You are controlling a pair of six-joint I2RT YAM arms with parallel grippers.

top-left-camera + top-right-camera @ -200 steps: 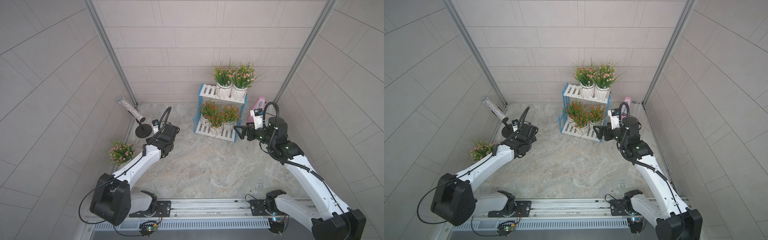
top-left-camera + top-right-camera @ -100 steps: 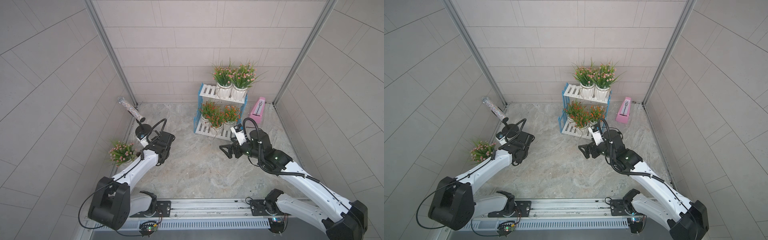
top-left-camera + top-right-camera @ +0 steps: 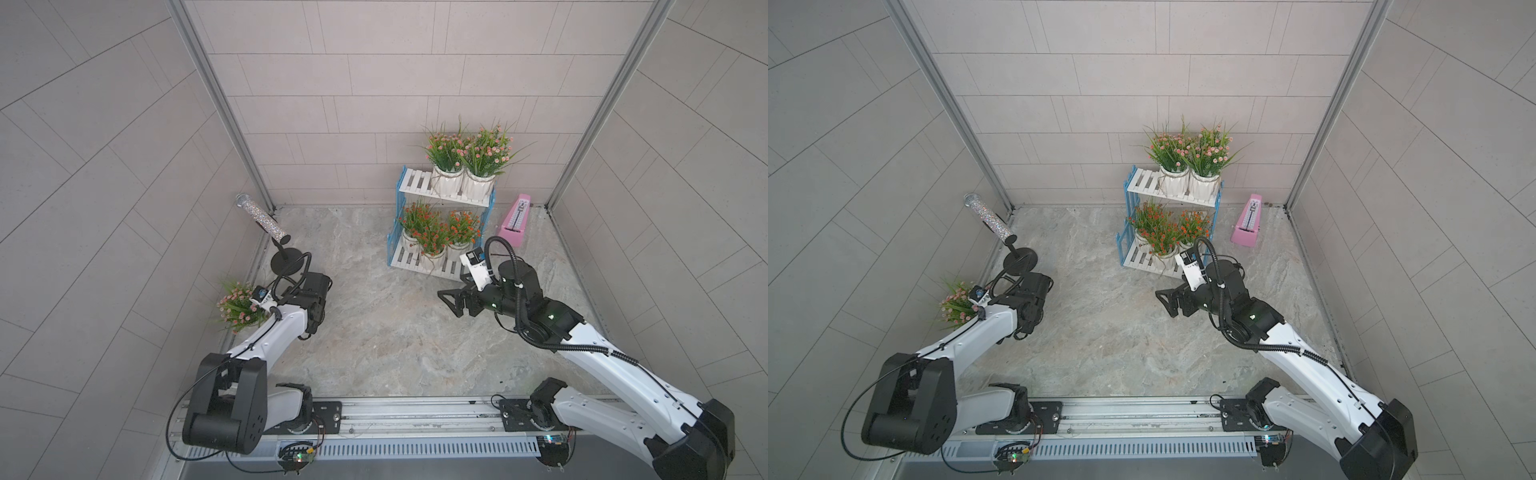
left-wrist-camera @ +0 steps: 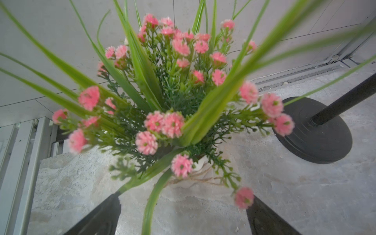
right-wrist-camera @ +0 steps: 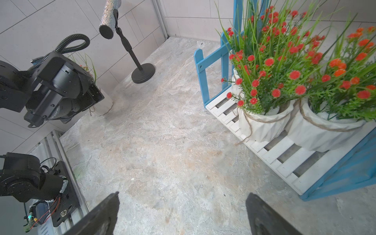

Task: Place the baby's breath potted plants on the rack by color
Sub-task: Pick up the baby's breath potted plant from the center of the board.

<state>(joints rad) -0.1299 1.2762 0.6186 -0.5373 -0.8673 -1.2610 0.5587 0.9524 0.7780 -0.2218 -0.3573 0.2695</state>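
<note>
Pink plant, the only one off the rack, stands upright on the floor by the left wall, near the mic stand. Left gripper points straight at it. Jaws are wide open, and the left wrist view shows a finger on each side with the white pot just beyond the tips, not clamped. In both top views the left arm covers that gripper.

Rack is at the back wall, right of centre. On the top tier, two pink plants sit side by side toward its right end, pots touching. On the bottom tier, three orange plants are packed close. The right wrist view shows two of their pots pressed together, twine around each.

Right gripper hovers over open floor just in front of the bottom tier, aimed toward the left arm. Jaws are spread wide and hold nothing — only floor shows between its fingers in the right wrist view.

Metronome is pink and sits on the floor just right of the rack, near the back-right corner.
</note>
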